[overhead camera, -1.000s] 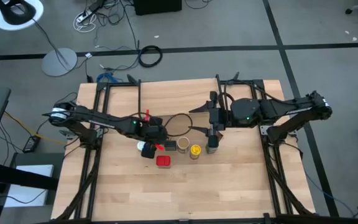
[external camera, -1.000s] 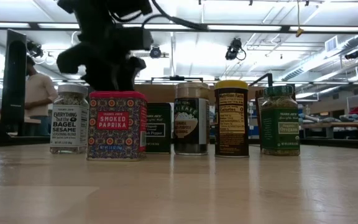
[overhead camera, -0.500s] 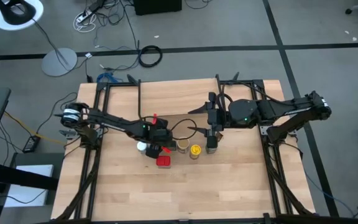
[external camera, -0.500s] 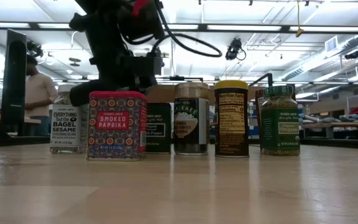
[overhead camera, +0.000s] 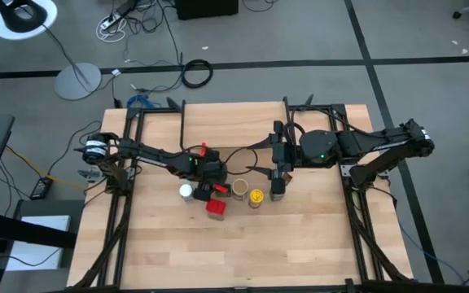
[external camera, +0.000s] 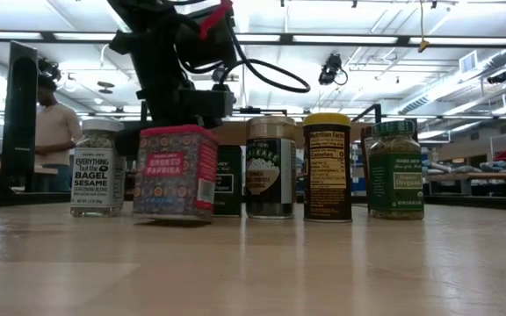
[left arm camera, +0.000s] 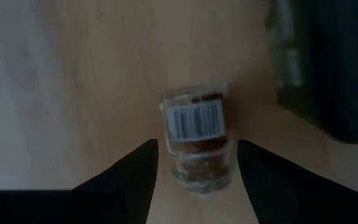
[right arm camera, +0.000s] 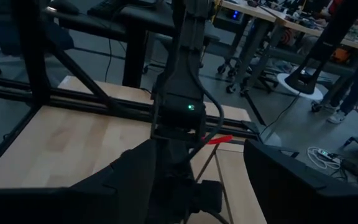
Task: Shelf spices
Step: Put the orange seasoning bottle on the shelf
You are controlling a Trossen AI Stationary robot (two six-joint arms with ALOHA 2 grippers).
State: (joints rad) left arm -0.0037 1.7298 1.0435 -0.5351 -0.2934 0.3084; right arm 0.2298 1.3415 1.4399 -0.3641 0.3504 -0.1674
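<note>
Row of spices on the table [external camera: 323,263], all near the middle and standing just beside one another: white-lidded jar [external camera: 97,167], red tin [external camera: 174,171], dark tin [external camera: 229,180] behind it, grey-labelled jar [external camera: 271,167], yellow-lidded jar [external camera: 328,167], green jar [external camera: 395,168]. I cannot pick out the shelf with any certainty.

Left gripper [overhead camera: 209,184] is low over the red tin's end of the row, fingers apart, nothing clamped. Right gripper [overhead camera: 278,181] is held high above the table, fingers also spread and empty.

Handling, my estimate:
- Red tin: light, thin metal, flat smooth sides. Take it across two opposite flat faces, low on the body; a corner grip would likely let it twist.
- Glass jars: heavier, rigid, slick, breakable if dropped. Grip the body below the lid, not the lid itself.
- Tight spacing means a finger could easily nudge a neighbour.

Views compared:
- Low view alone shows the labels and heights, and the red tin looking slightly tilted off its base. Whether the gripper touches it I cannot tell.
- High view alone shows which arm is which and how the row is staggered.
- Left wrist view shows a barcoded clear jar [left arm camera: 194,134] just past the fingertips, not the white-lidded one.
- Right wrist view shows the other arm, part of the table and the room beyond.
</note>
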